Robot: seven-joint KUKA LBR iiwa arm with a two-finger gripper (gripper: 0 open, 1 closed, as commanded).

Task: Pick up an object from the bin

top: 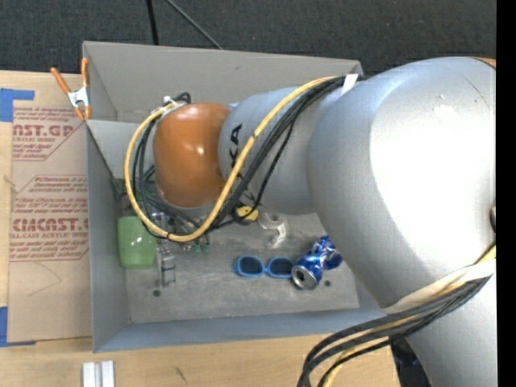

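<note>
- Camera view is showing the tool (pixel 166 271) hanging low near the bin's (pixel 103 240) left wall; apart or together, I cannot tell.
- Pale green block (pixel 135 242) is lying just beside it, to the lower left.

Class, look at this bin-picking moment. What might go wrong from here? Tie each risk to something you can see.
1. The end effector sits low, close beside the pale green object near the bin's left wall; a slightly off descent might shove it aside rather than grip it.
2. The looped cables at the wrist hang near that object and could catch on it.
</note>
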